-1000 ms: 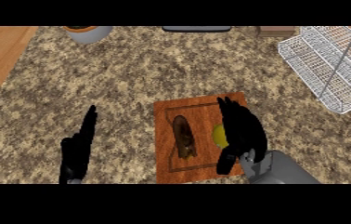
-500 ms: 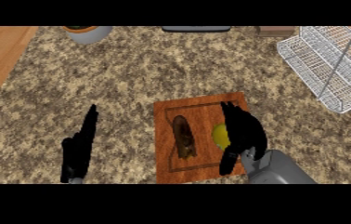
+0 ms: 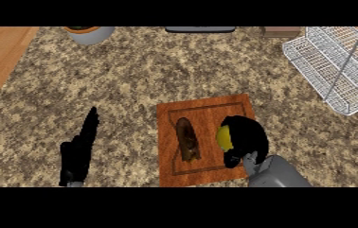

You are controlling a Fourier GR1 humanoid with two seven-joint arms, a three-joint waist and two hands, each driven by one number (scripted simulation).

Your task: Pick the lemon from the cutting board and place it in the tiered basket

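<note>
The right hand (image 3: 245, 139) sits low on the wooden cutting board (image 3: 202, 109), fingers and thumb curled over the lemon (image 3: 223, 138) from its right side, so that only a yellow sliver shows along the hand's left edge. That wrap looks deliberate: coming at the fruit from the forearm's side leaves the palm over the top and the fingers round the far flank, the sort of hold that keeps a rounded thing from rolling away as it is lifted. I cannot tell from here whether the lemon is off the board yet; it looks to be resting on it or barely above.

What shows of the lemon is a narrow strip running roughly twelve to six o'clock, which suggests its long axis lies along the board's length, ends pointing away from and towards the robot. With most of it hidden, that is a guess.

Just beside it, at about nine o'clock from the hand, a dark brown elongated item (image 3: 187, 139) lies on the same board, its length also running twelve to six; I cannot make out what it is. The two are apart, so the grasp should not disturb it.

Out at one to two o'clock, well apart across the speckled counter (image 3: 140, 75), stands the white wire tiered basket (image 3: 323, 64), where the lemon must go.

The left hand (image 3: 79, 149) rests at eight o'clock, fingers straight, holding nothing.
</note>
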